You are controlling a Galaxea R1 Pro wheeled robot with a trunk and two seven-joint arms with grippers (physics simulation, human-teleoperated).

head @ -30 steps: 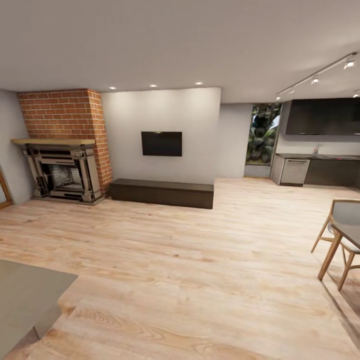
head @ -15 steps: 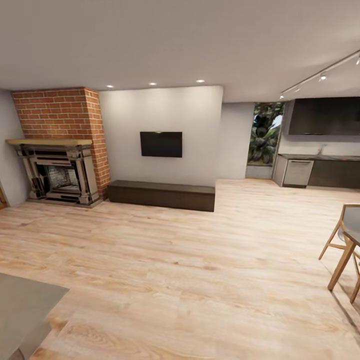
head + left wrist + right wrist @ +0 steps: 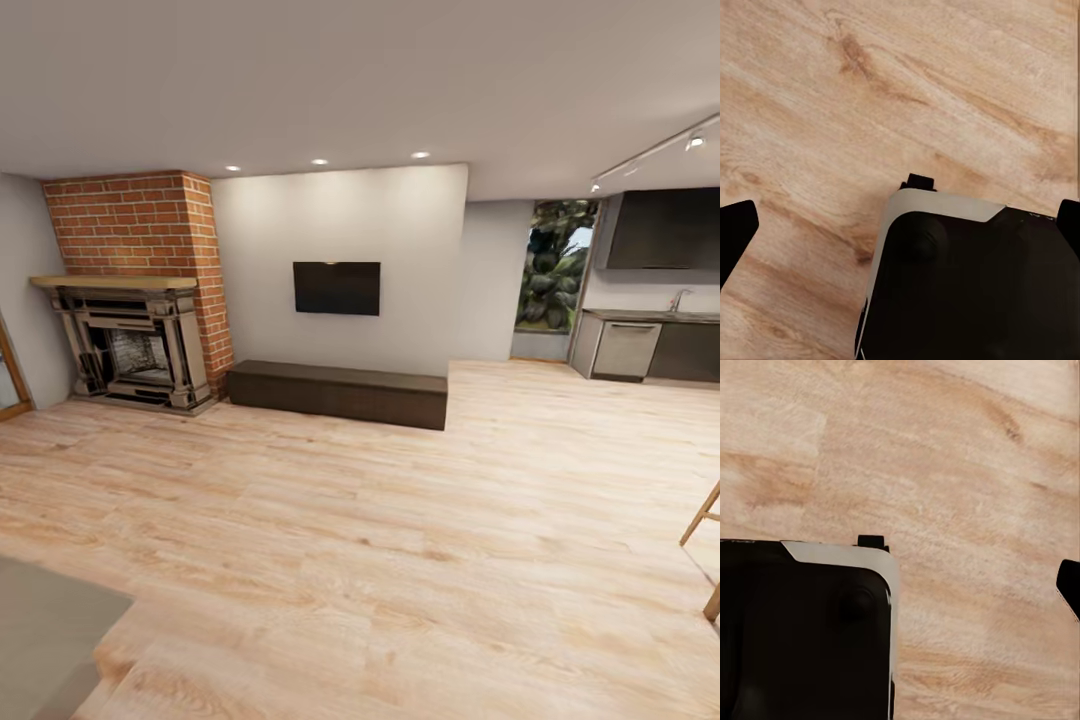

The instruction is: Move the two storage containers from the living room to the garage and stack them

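Because the whole head view has slid sideways over the past second, the change is entered as a move of the camera, not of the furniture.

**Setting.** living room (image 3: pixel 340 215), light plank floor (image 3: pixel 400 560).

**Fixed items.** Brick-backed fireplace (image 3: pixel 135 345) at left. Wall television (image 3: pixel 337 288) above a long dark low cabinet (image 3: pixel 340 392). Window (image 3: pixel 555 265) and kitchen units (image 3: pixel 650 348) at far right.

**Shift noted.**
- The television and kitchen units sit further right than before.
- The wooden chair has nearly left the picture; just its leg (image 3: pixel 706 540) is left at the right edge.
- The grey surface (image 3: pixel 45 630) at lower left has shrunk to a corner.

**Reading for the task.** The robot appears to be travelling or turning within the room, in a search or approach stage. No pick-up is under way, and the garage stage has not begun.

**Storage containers.** Their location cannot be told from these pictures. Which way they point and how their long axis lies are likewise undetermined.

**left tool** (image 3: pixel 900 225). Spread wide, with a dark fingertip at each side margin of its wrist view. Nothing is between them but plank floor and the robot's own dark base (image 3: pixel 975 285) below.

**right tool** (image 3: pixel 900 585). One fingertip sits at the far margin of its wrist view; the other is lost against the base (image 3: pixel 802 630). It is judged spread, and it carries nothing.
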